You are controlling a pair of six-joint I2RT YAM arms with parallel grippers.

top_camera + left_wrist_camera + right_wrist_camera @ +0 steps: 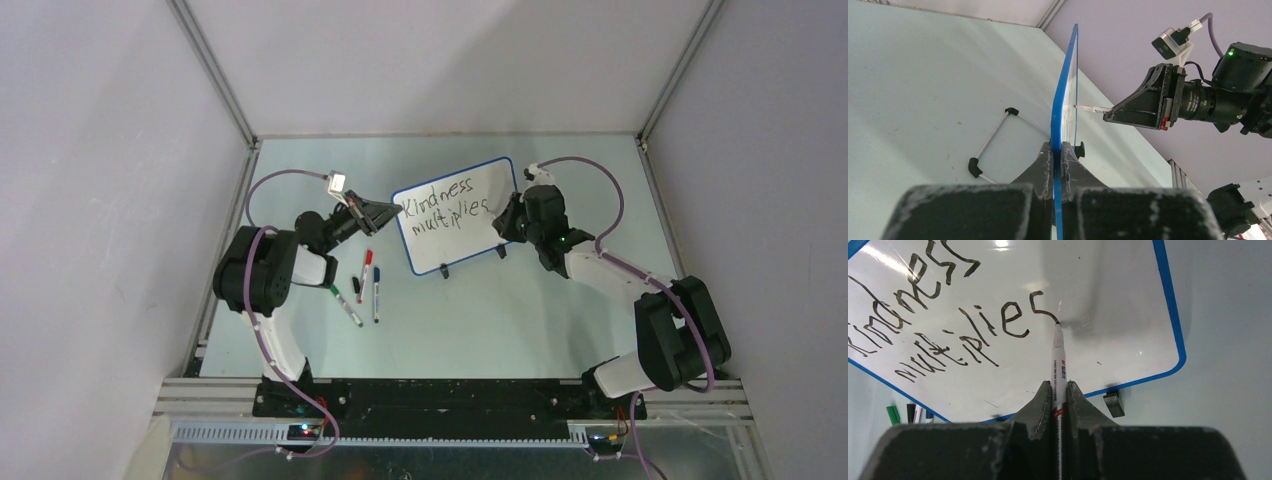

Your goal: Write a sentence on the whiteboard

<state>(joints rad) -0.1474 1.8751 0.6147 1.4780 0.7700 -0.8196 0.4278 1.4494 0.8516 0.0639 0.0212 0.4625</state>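
Your right fingers [1040,405] are clamping a marker [1058,365] onto the sentence [948,332]; edge-on, your left fingers [1040,172] are gripping the whiteboard [1064,100].

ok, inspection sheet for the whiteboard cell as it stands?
Surface: pale table, a few small specks.
Job's things: whiteboard standing on its feet; sentence "Kindness multiplies" in two lines; marker tip on the final s.
Clutter: red marker, blue marker, green marker and black cap lying left of the board.
Grippers: left gripper shut on the board's left edge; right gripper shut on the marker.
Cables: purple cables loop off both wrists, clear of the board.
Surroundings: pale walls, metal frame post; nothing else seen.
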